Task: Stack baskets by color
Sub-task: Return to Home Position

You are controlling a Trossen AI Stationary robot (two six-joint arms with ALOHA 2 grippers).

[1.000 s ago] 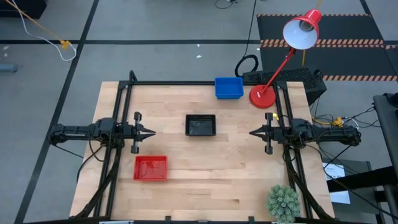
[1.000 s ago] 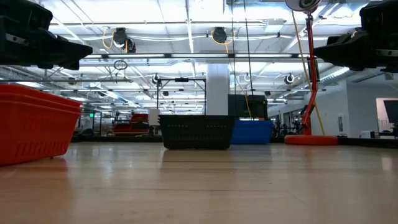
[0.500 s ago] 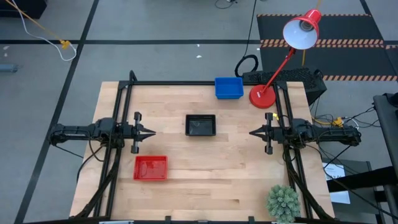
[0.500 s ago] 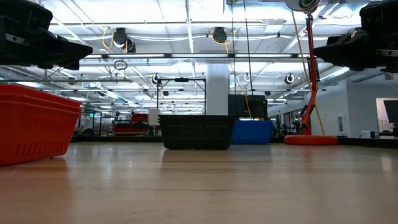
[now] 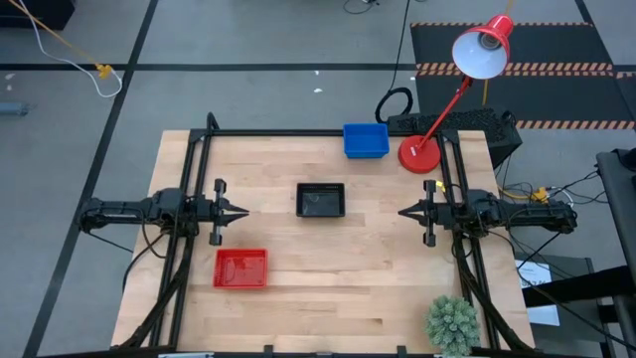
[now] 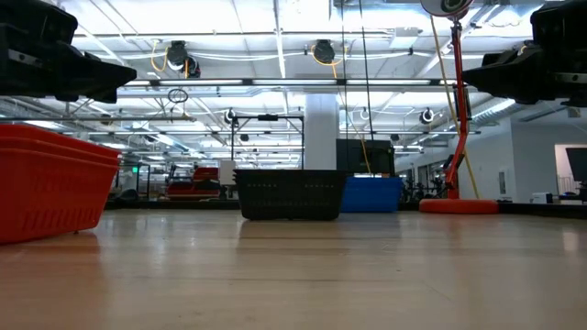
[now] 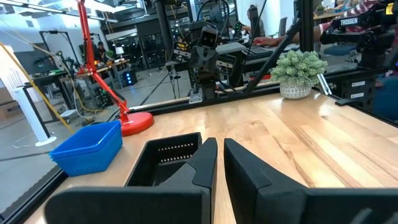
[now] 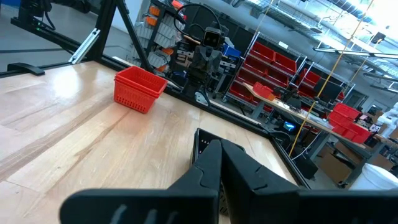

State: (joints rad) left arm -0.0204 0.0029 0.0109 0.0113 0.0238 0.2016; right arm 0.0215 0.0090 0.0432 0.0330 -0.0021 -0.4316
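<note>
in the high view red baskets [image 5: 240, 268] lie lower left, black baskets [image 5: 321, 200] in the centre, blue baskets [image 5: 366, 140] upper right, each apparently a stack. left gripper [image 5: 243, 212] and right gripper [image 5: 401, 212] hover at the sides, fingers together.

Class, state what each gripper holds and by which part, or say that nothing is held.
Nothing is held. The left gripper and the right gripper are both shut and empty.
</note>
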